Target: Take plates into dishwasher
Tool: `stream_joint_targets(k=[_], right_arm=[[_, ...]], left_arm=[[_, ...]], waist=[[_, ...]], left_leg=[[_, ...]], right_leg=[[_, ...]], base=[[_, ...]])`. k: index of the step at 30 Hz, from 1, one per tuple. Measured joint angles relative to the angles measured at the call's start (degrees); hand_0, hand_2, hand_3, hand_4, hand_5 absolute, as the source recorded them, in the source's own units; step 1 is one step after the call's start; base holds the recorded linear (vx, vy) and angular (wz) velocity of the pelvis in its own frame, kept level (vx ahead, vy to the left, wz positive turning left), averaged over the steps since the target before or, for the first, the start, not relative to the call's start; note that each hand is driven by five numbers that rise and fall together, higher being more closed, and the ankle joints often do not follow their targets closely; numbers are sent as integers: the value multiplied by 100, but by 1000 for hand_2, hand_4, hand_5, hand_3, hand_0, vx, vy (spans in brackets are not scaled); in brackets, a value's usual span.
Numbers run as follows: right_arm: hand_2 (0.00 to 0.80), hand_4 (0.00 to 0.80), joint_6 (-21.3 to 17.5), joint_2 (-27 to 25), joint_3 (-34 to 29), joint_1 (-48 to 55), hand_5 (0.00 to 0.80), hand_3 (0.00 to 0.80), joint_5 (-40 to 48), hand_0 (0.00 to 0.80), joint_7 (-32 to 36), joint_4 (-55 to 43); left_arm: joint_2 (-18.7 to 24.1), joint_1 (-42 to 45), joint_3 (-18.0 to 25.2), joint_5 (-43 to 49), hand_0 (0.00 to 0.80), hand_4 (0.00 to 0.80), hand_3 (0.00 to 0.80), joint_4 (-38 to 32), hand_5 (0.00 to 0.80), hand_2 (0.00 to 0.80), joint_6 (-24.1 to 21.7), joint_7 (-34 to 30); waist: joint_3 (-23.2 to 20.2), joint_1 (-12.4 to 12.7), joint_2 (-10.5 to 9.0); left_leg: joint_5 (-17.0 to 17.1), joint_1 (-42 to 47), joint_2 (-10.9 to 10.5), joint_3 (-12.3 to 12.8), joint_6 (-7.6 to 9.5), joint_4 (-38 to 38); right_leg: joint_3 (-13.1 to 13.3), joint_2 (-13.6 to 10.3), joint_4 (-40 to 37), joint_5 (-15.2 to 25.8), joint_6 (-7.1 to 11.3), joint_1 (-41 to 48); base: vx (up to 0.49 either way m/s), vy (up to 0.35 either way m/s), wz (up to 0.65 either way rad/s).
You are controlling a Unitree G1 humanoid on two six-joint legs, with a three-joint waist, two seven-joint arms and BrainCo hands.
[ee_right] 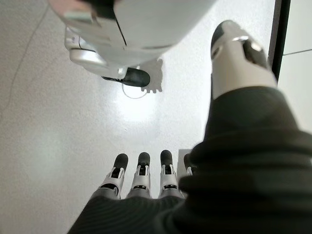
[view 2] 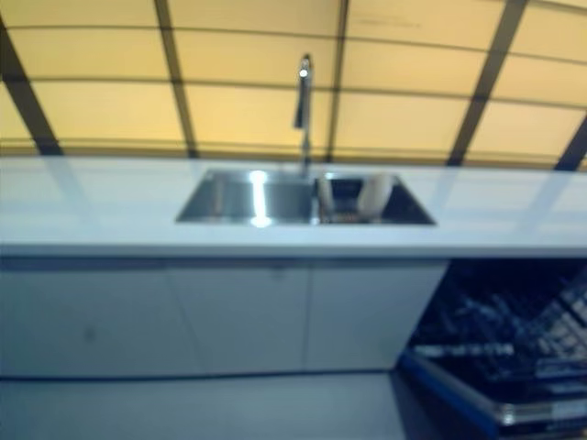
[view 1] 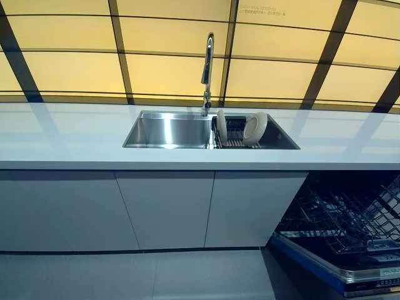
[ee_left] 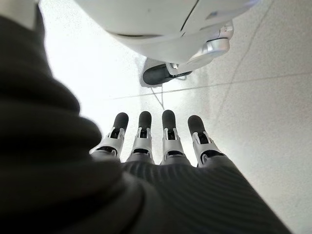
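While both hands (ee_left: 146, 146) (ee_right: 141, 180) hang spread, plates (view 1: 255, 128) stand in the sink (view 1: 169, 130).

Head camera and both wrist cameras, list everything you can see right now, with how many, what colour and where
plates: two, cream, standing on edge in the rack in the sink's right part
rack: one, dark wire, right part of the sink
sink: one, steel, set in the counter, left basin bare
tap: one, steel, behind the sink's middle
counter: one, white, across the view
cabinet doors: white, shut, under the counter
dishwasher: one, open, lower right, dark wire rack pulled out, no plates in it
wall panels: yellow, dark frames, behind the counter
floor: grey, below the cabinets
left hand: fingers straight, empty, hanging over the floor
right hand: fingers straight, empty, hanging over the floor
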Motion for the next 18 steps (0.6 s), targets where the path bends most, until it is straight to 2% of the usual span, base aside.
stream_joint_targets(k=[8, 18], right_arm=[[0, 0, 160, -31, 57, -23, 0, 0, -114, 0, 256, 8], [0, 0, 275, -56, 162, -92, 0, 0, -223, 0, 392, 52]], left_arm=[[-27, 5, 4, -59, 0, 0, 0, -1, 0, 0, 67, -235], [-45, 25, 2, -57, 0, 0, 0, 15, 0, 0, 48, -159]], waist=[[-66, 5, 3], [-166, 8, -11]], left_leg=[[2, -27, -1, -34, 0, -5], [24, -142, -2, -115, -4, -1]], right_leg=[[-36, 0, -1, -2, -2, -7], [-113, 6, 0, -5, -7, -79]], base=[[-5, 1, 1], [-16, 1, 3]])
